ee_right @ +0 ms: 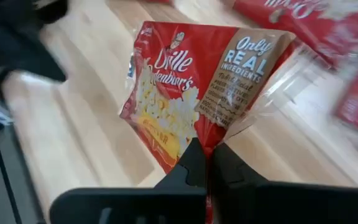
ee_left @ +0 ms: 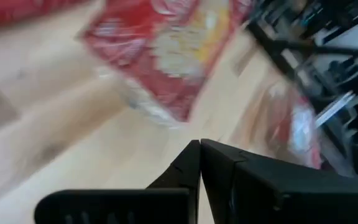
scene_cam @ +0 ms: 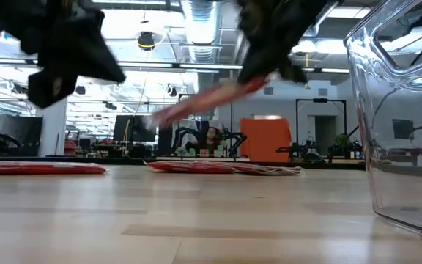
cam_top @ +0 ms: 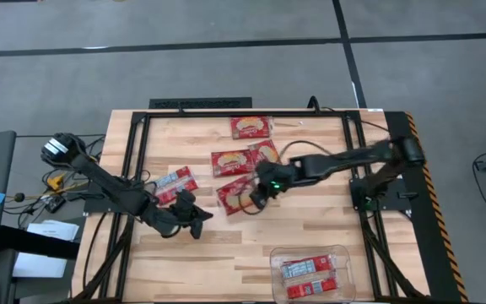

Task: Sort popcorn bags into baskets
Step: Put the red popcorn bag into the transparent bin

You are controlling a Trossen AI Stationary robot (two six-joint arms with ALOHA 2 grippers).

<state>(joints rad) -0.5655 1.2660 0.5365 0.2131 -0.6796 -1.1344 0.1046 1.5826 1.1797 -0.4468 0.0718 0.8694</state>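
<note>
Two popcorn bags (cam_top: 309, 268) already lie in the clear basket (cam_top: 344, 253) at the table's near edge, right of centre; five more remain outside it on the wooden table (cam_top: 327, 219), one near the far rail, two side by side in the middle, one with blue-and-white bands (cam_top: 175, 181) to the left, and one in the robot's grasp; the right gripper (ee_right: 207, 163) is clenched on the edge of that red bag (ee_right: 185, 87), and the low view shows the packet lifted at a slant, clear of the boards; the left gripper (ee_left: 200, 157) hangs with its fingers pressed together and nothing between them, near the banded bag, left of centre; the step in hand looks like the pick and carry of this bag; the next move, by my judgement, calls for a swing toward the basket, well apart from the grasp point, then a release above the bags inside, keeping the hanging packet clear of the tub's rim.
</note>
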